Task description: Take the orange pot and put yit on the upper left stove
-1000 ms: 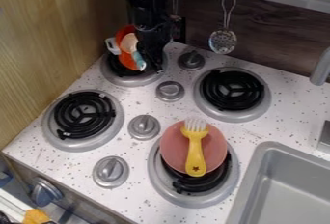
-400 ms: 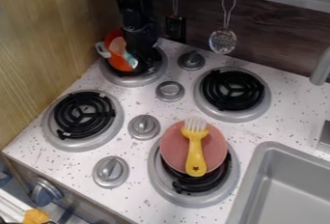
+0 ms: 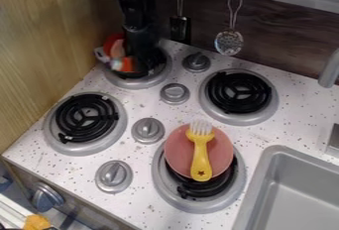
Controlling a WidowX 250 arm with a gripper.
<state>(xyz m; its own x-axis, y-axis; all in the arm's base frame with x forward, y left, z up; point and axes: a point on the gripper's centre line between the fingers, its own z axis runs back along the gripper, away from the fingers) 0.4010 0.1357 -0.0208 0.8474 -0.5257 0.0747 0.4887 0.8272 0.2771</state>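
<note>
My gripper (image 3: pixel 141 64) hangs low over the upper left stove burner (image 3: pixel 140 82), right beside the orange pot (image 3: pixel 110 40), and covers the pot's right part. Whether its fingers grip the pot cannot be made out. The pot sits over the left part of that burner, tilted, with its white handle (image 3: pixel 101 54) to the left near the wooden wall. Inside the pot lies a pale item with a light blue part (image 3: pixel 117 64).
A pink plate (image 3: pixel 179 147) with a yellow brush (image 3: pixel 200 159) lies on the lower right burner. Two other burners (image 3: pixel 86 118) (image 3: pixel 238 92) and several knobs stand around. A grey sink (image 3: pixel 291 189) is at lower right; utensils hang at the back wall.
My gripper has moved left and a little down. The orange pot has shifted left and turned, and more of it is now behind the gripper.
</note>
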